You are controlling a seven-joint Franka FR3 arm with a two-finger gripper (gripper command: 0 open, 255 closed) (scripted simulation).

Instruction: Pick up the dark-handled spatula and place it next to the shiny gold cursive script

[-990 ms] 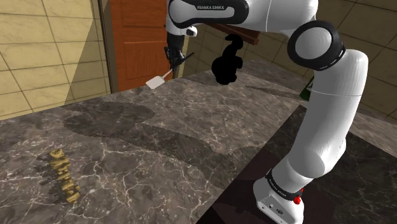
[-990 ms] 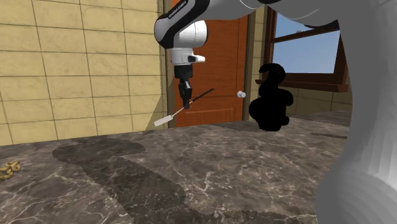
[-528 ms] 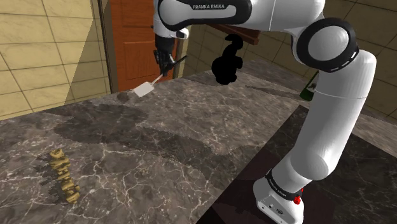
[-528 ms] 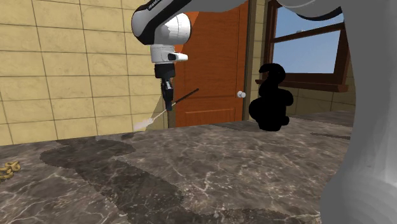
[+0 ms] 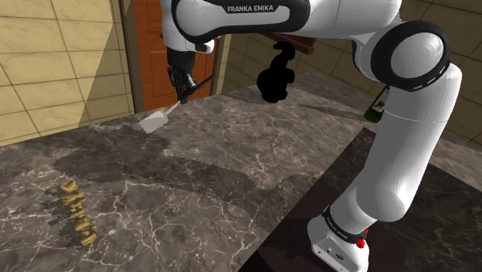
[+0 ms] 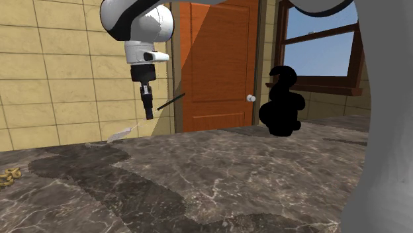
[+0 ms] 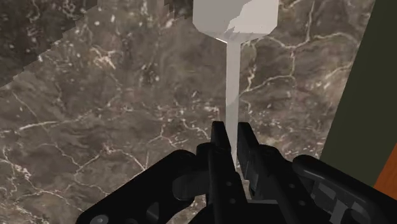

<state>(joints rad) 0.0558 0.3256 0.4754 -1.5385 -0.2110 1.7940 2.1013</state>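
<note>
Spatula is hanging clear of the marble counter, clamped in the gripper, whose two black fingers are pinching its thin shaft from both sides. I am holding it tilted. From the gripper, the pale blade is drooping toward seven o'clock in the shoulder view, and the dark handle is poking up toward two o'clock. The grip seems to be falling near where shaft meets handle, though the fingers are hiding the join in the wrist view, so I am not swearing to it. Holding it off the stone is making sense to me, since nothing should drag or catch on the way across. The gold cursive script is lying flat on the counter, well apart, at about seven o'clock from the blade in that same view, so the placing step is not yet done. Farther out, the orange door is standing behind the gripper, and a black figure is sitting on the counter at about three o'clock from it.
</note>
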